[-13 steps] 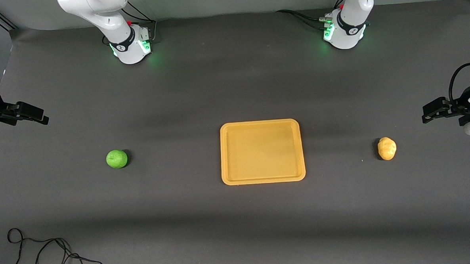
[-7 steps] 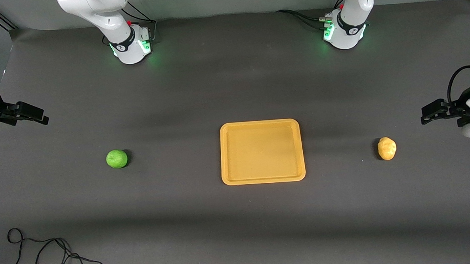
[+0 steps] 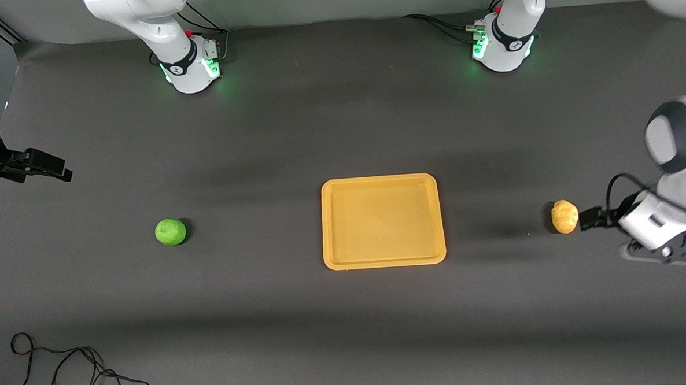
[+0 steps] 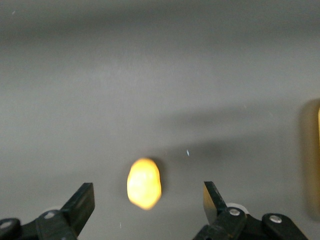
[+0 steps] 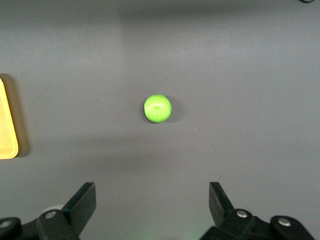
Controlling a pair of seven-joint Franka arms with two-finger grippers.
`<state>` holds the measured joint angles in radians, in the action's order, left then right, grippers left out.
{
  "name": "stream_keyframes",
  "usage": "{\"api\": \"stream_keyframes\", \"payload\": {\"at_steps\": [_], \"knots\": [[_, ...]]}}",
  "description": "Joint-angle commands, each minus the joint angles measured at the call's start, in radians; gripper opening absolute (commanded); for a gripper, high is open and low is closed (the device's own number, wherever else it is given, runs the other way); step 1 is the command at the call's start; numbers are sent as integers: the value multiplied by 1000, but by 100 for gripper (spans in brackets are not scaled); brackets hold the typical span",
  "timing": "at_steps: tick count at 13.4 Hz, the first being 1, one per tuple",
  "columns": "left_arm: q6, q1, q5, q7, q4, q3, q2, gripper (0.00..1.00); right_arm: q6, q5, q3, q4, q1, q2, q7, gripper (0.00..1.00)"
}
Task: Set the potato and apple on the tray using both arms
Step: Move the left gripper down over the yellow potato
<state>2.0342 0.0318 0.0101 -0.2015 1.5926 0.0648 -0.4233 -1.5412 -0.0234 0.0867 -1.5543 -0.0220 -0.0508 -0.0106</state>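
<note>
- Left gripper [image 4: 147, 200]: fingers spread, still well above potato [image 3: 564, 216] at the left arm's end.
- Right gripper [image 5: 152, 202]: fingers spread, waits at the right arm's end.
- Apple [image 3: 170, 231] and tray [image 3: 384, 262] on table, well apart.

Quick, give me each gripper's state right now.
Left gripper: open, holding nothing, still well above the potato.
Right gripper: open, holding nothing, waiting short of the apple.

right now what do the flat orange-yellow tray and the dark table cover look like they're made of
The flat orange-yellow rectangular tray looks like moulded plastic: uniform colour, rounded corners, low rim, faint sheen. The dark grey table cover seems a matte mat or fabric sheet, glare-free with soft shadows; which one is unclear.
</note>
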Motion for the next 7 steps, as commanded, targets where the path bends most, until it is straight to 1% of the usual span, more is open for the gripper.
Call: {"api": "stream_keyframes", "payload": {"at_steps": [1,6,7], "knots": [[93,-30,8,-106,-8,0,-61,97,6,5,4,-10,-7,19,17,100],[231,-49,39,-128,-3,-2,-167,95,4,5,4,-13,-7,14,20,100],[248,-50,62,-128,19,0,-172,95,4,5,4,-15,-7,12,18,100]]}}
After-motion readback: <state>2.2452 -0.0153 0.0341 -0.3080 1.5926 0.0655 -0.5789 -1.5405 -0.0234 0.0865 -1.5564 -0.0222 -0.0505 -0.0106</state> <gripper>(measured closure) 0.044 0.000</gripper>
